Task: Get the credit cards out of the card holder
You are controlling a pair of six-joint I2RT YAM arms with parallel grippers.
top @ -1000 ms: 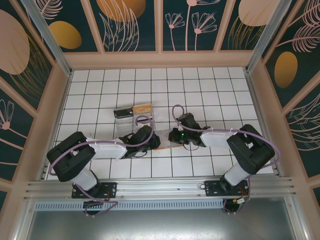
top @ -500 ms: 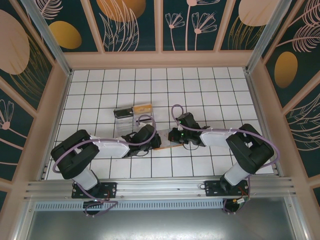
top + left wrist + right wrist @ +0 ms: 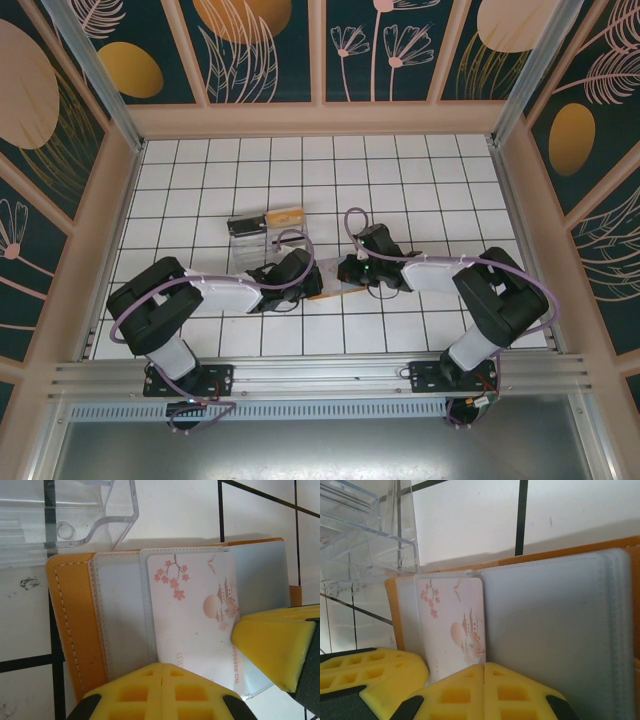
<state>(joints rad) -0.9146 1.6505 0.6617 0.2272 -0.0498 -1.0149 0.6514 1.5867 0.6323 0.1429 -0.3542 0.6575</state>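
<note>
Over the card holder, left side: left gripper [image 3: 162, 675] has its yellow pads pressed together with no gap, tips at the left long edge of the credit card [image 3: 192, 620]. Cannot tell whether the card's edge is pinched between them.

Right gripper [image 3: 484, 680] is likewise closed, most likely on something thin at the card's right edge. One of its pads sits on the holder's grey-blue pocket beside the card.

Credit card: pale, printed with pink blossom and a pagoda. It lies flat under a clear sleeve on the card holder [image 3: 70, 630]. The holder is spread open, orange-brown border showing round the grey-blue pockets.

Clear plastic tray [image 3: 65, 525] stands just beyond the holder's far edge. In the top view a tan block [image 3: 283, 215] shows at the tray's far end.

Surface [image 3: 420, 180]: white, with a dark grid. The holder lies about midway between the left and right edges, nearer the near edge than the far.

Walls [image 3: 260, 50]: dark teal panels with plant motifs, in pale frames.

Left arm [image 3: 225, 295] and right arm [image 3: 440, 273]: forearms low and reaching inward, wrists meeting over the holder.
</note>
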